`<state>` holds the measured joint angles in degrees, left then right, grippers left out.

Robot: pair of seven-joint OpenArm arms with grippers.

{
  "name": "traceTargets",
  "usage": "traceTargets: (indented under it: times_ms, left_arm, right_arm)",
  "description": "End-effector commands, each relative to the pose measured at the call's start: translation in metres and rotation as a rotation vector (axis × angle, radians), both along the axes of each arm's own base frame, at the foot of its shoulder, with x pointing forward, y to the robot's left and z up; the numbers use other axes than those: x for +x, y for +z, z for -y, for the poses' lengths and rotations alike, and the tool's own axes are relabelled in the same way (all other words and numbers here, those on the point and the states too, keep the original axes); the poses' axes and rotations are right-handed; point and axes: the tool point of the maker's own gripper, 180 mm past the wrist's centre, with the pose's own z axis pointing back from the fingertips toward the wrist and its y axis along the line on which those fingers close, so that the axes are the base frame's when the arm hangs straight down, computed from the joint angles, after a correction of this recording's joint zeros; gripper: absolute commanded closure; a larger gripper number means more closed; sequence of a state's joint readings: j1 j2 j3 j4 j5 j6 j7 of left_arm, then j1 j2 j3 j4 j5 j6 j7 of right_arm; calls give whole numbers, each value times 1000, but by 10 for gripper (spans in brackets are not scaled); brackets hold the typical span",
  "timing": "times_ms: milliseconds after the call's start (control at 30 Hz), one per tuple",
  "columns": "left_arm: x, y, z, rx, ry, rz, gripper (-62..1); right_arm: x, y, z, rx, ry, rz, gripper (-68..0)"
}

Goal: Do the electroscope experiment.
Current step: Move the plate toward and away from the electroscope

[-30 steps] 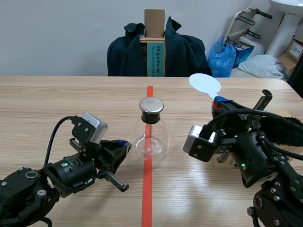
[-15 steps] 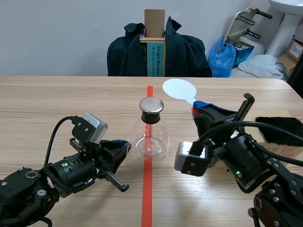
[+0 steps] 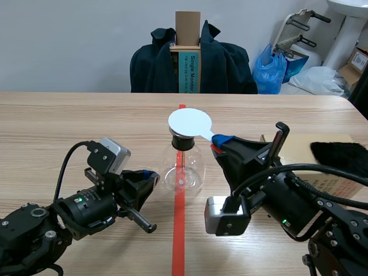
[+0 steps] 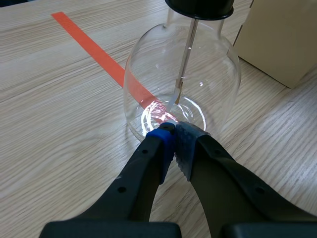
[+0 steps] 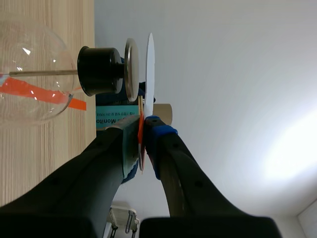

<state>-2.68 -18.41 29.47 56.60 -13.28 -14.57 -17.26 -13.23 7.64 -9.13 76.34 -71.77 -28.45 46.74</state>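
My right jaws clamp the white disc (image 3: 190, 123), held ahead of them over the cap (image 5: 131, 69) of the electroscope (image 3: 183, 167), presumably to charge it; my left jaws sit together, empty.

Scene view faces forward across table (image 3: 69, 121), wrist views close and low, right one rolled sideways, all share flask (image 3: 183, 169).

Clear glass flask (image 3: 183, 169) mid-table, on orange-red tape line (image 3: 179, 230). White round disc (image 3: 190, 122) just above flask top. Brown cardboard box (image 3: 302, 146) right of flask.
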Motion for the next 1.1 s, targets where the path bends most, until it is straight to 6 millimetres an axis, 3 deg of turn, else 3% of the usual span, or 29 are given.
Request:
traceTargets:
  times_ms: [0,567,1067]
  left_arm:
    - [6,14,2,-29,7,38,-16]
    - [6,14,2,-29,7,38,-16]
    - [6,14,2,-29,7,38,-16]
  right_arm:
    - [2,8,2,0,5,30,-8]
    - [5,7,4,-4,-16,28,-8]
    - [43,6,62,6,-401,11,-8]
